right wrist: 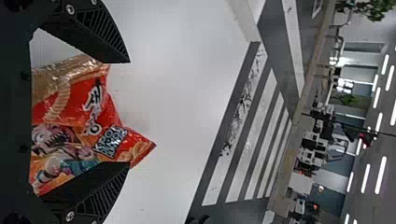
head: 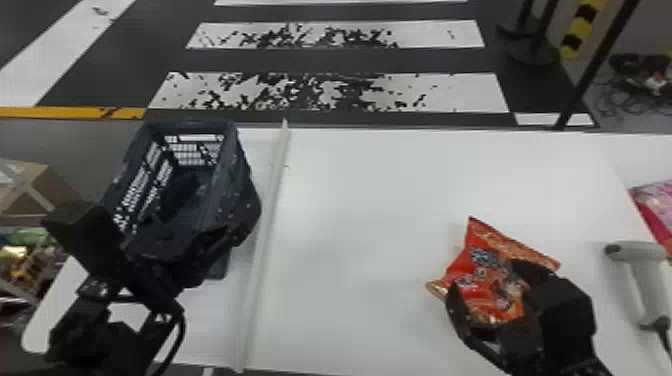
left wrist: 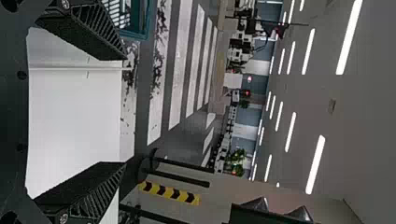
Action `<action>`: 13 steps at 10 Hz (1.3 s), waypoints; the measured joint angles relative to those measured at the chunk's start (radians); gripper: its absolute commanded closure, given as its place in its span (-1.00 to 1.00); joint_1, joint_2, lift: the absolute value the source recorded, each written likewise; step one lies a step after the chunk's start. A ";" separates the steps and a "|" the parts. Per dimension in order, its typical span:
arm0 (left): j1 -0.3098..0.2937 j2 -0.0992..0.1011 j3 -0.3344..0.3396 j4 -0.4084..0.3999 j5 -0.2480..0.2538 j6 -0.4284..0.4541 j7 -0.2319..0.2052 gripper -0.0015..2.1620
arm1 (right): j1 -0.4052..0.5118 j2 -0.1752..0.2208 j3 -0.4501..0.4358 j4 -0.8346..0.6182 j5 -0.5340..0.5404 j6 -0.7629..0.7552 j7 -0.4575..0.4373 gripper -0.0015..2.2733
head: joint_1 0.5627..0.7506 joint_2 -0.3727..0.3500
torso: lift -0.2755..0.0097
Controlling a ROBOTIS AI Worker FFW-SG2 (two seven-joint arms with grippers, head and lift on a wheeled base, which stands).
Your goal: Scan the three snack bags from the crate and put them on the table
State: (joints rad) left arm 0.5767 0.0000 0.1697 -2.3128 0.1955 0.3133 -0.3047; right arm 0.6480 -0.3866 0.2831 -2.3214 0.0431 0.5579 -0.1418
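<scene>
On the tabletop's (head: pixel 360 200) right half, a red snack bag (head: pixel 482 240) sits below the parted fingers of the right tool (head: pixel 481 276) – open; the left tool (head: pixel 137 226), also open, is at the crate's (head: pixel 242 185) near end; a scanner (head: pixel 640 270) lies right of the bag.

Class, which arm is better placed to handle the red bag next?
Probably the right: the right gripper is open above the red bag, near the scanner; the left gripper is over by the crate.
</scene>
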 measured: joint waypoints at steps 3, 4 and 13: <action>-0.005 0.000 -0.033 0.029 -0.009 -0.043 0.015 -0.93 | -0.027 -0.023 0.153 0.045 0.137 0.074 -0.015 -0.90 | 0.41 0.46 | 0.28; -0.005 0.000 -0.041 0.030 -0.010 -0.044 0.009 -0.93 | -0.076 -0.020 0.197 0.104 0.175 0.066 -0.018 -0.90 | 0.41 0.48 | 0.28; 0.014 0.005 -0.052 0.040 0.005 -0.090 -0.039 -0.94 | -0.281 0.011 0.344 0.354 0.336 0.110 -0.143 0.97 | 0.41 0.38 | 0.28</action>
State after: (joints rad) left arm 0.5906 0.0047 0.1179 -2.2730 0.2000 0.2233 -0.3433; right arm 0.3674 -0.3761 0.6270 -1.9678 0.3789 0.6678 -0.2845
